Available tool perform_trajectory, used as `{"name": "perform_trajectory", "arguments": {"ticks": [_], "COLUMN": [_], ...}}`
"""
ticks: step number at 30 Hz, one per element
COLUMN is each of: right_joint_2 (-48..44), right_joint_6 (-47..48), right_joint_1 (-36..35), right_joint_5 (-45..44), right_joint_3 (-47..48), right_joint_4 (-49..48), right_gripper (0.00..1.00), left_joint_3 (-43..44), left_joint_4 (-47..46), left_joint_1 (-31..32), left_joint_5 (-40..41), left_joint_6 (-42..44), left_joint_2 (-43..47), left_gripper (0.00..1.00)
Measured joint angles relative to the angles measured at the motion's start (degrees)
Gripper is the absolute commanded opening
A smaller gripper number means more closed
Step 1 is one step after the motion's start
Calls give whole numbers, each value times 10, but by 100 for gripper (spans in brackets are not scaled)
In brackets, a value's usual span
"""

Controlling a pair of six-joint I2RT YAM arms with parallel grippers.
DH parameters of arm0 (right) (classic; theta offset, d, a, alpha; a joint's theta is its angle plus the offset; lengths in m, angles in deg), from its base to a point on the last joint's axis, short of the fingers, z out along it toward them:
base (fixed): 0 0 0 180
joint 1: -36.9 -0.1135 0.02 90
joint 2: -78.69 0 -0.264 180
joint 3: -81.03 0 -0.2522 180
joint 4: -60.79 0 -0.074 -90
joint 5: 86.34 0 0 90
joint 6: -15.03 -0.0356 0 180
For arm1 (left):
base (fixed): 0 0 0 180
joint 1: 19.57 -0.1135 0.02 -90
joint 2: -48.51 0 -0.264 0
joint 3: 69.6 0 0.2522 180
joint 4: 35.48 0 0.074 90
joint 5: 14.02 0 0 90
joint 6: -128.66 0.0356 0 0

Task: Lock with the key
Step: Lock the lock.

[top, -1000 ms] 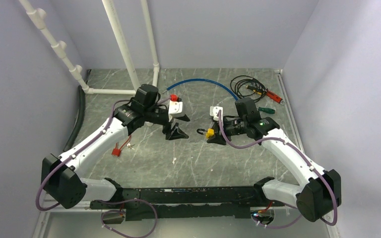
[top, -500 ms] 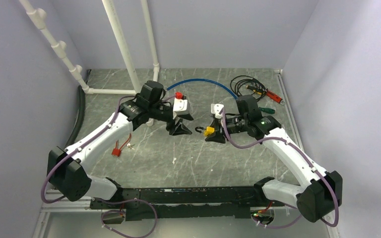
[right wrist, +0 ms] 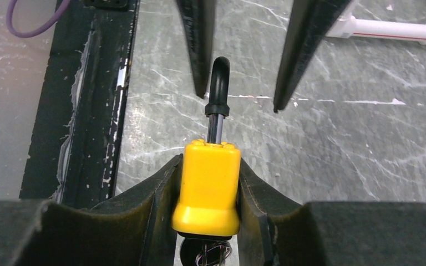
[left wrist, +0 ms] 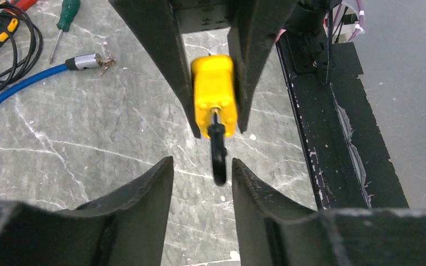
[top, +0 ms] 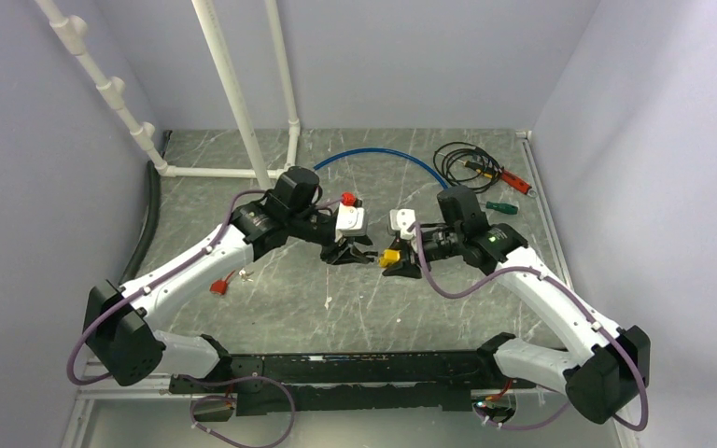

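A yellow padlock hangs in the air over the middle of the table, and my right gripper is shut on its body. In the right wrist view the lock fills the jaws of that gripper. Its black shackle points away, towards the other arm. A dark key head with a wire ring sticks out under the lock. My left gripper is open, its tips either side of the shackle end, which lies closer to the right finger; no touch shows.
A red tag with small keys lies on the table at the left. At the back are a blue hose, a black cable coil, a green screwdriver and white pipes. A black rail runs along the near edge.
My left arm has swung right until its jaws reach the shackle, and the jaws have narrowed. The right arm has edged left with the lock still in its grip.
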Motion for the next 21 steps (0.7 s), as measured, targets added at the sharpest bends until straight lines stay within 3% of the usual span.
{"name": "perform_trajectory", "arguments": {"ticks": [7,21], "right_joint_2": [17,21], "right_joint_6": [14,-9], "right_joint_1": [-19,-22], "right_joint_5": [-14,-18], "right_joint_3": [19,16], "right_joint_4": [16,3], "right_gripper": [0,0], "left_joint_3": [-3,-16], "left_joint_4": [-1,0], "left_joint_1": [2,2], "left_joint_5": [9,4], "left_joint_6": [-5,-18], "left_joint_2": [11,32], "left_gripper": [28,8]}}
